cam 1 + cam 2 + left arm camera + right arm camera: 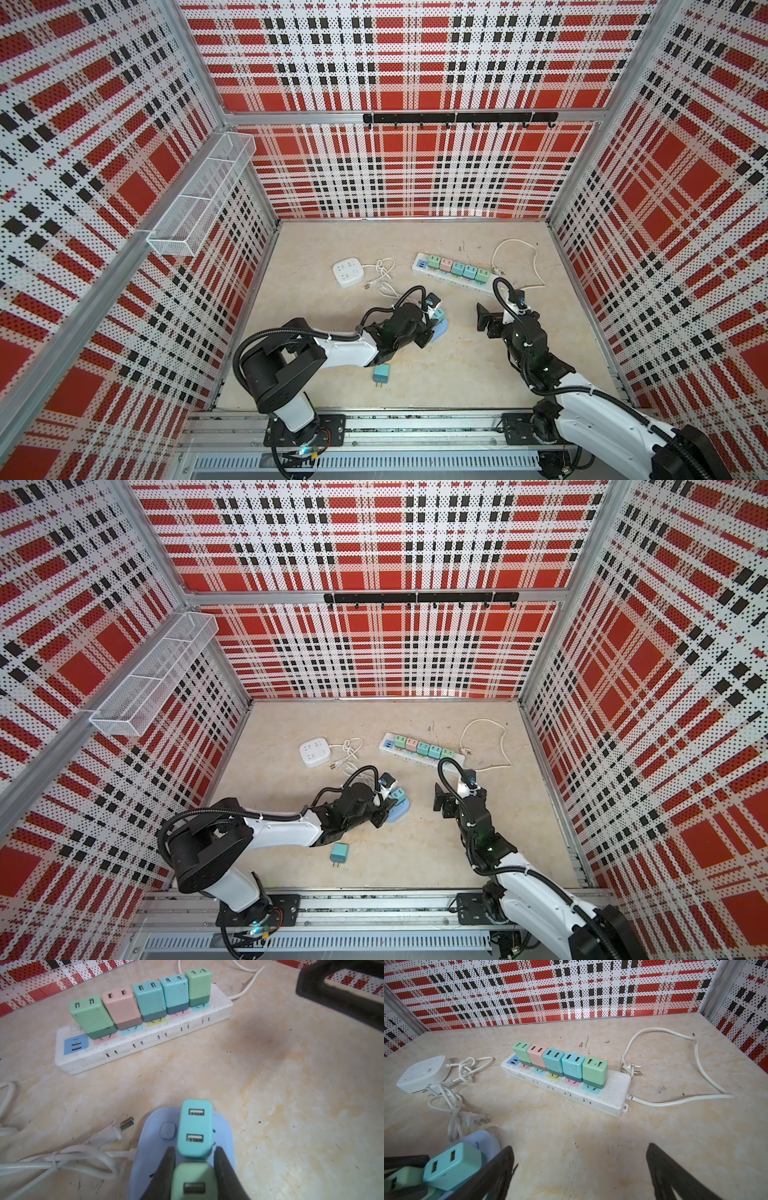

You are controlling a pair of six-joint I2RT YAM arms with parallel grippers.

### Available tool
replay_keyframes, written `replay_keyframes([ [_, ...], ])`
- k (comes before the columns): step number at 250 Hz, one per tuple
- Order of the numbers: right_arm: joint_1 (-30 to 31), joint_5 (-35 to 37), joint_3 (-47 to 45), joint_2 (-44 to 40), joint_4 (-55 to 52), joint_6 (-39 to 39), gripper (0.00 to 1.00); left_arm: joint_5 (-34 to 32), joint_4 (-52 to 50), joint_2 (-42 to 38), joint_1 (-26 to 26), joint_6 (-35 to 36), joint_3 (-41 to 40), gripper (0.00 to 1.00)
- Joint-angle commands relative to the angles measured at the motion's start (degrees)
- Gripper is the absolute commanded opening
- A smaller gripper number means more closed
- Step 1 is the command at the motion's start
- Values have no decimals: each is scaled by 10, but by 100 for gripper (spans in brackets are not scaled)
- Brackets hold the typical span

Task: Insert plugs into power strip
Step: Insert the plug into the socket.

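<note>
Five plugs [149,999] stand in a row on the long white power strip [612,1088] at the back of the bench [457,374]: mint, pink, teal, teal, mint. Each is upright in its socket with the charging ports facing up. The row fills the strip's top face, while the slots along its near side are bare.

Closer in, the left arm [349,351] reaches over a blue oval power strip [153,1147], where a teal plug [195,1128] stands upright and appears seated. Close beside it is a mint plug [192,1180], gripped by the left jaws. They are clamped on its two sides, and their tips reach as far as the teal plug's lower corners. The hold, ports up and prongs down, looks chosen so the plug can be pushed straight into a socket. Whether the prongs are home cannot be told, since the plug's own body hides them.

The right arm [523,332] hovers between the two strips with its jaws spread fully apart. They hold nothing and touch nothing, and only bare bench lies beneath them. It looks parked clear of its partner's work.

A loose teal plug [381,374] lies on its side near the left arm, well apart from every strip, with its prongs pointing away from them. A square white power strip [349,272] sits unused off to the side, its cord [466,1068] knotted. With seven plugs upright, the loose one looks like the last to place.
</note>
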Motion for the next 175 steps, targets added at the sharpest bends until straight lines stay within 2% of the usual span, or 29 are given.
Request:
replay_keyframes([
  [1, -3, -3, -1, 1, 29, -4, 100, -8, -51, 20, -10, -3, -29, 0],
  [42, -3, -2, -2, 1, 28, -4, 100, -28, -50, 25, -25, 1, -37, 0],
  [95, -2, -3, -1, 1, 27, -5, 100, -9, -74, 40, -23, -4, -22, 0],
  [119, -3, -3, -1, 0, 27, -4, 100, 17, -77, 49, -15, -10, -18, 0],
  [152, -2, -3, -1, 2, 28, -4, 100, 99, -92, 65, 21, -26, -10, 0],
  [175, -2, -3, -1, 3, 27, -3, 100, 99, -110, 66, 25, -26, -6, 0],
])
